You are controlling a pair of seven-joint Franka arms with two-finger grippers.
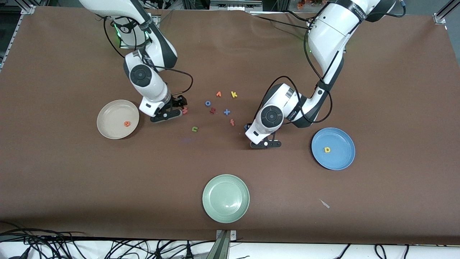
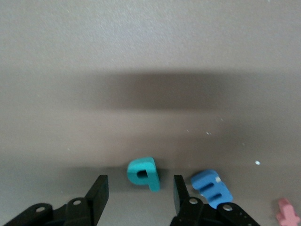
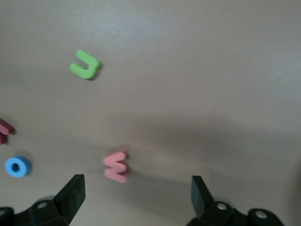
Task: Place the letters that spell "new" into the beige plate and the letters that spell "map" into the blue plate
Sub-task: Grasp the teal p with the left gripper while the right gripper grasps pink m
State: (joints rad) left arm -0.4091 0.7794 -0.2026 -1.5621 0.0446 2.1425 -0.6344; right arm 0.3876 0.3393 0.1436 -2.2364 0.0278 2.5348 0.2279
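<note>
The beige plate (image 1: 111, 114) holds the orange "e" (image 1: 127, 123). The blue plate (image 1: 341, 158) holds the yellow "p" (image 1: 327, 149). My left gripper (image 2: 138, 193) is low over the table and open, with the teal "a" (image 2: 143, 173) lying between its fingertips, touching neither. The blue "m" (image 2: 211, 187) lies just outside one finger (image 2: 178, 190). My right gripper (image 3: 135, 195) is open and low beside the pink "w" (image 3: 116, 166), which lies just ahead of the fingertips. The green "n" (image 1: 194, 128) lies loose, nearer the front camera.
Loose letters lie mid-table: orange "v" (image 1: 218, 94), yellow "k" (image 1: 233, 94), blue "o" (image 1: 207, 103), a dark red letter (image 1: 212, 110), blue "x" (image 1: 226, 112) and a red letter (image 1: 232, 122). A pale green plate (image 1: 225, 198) sits near the front edge.
</note>
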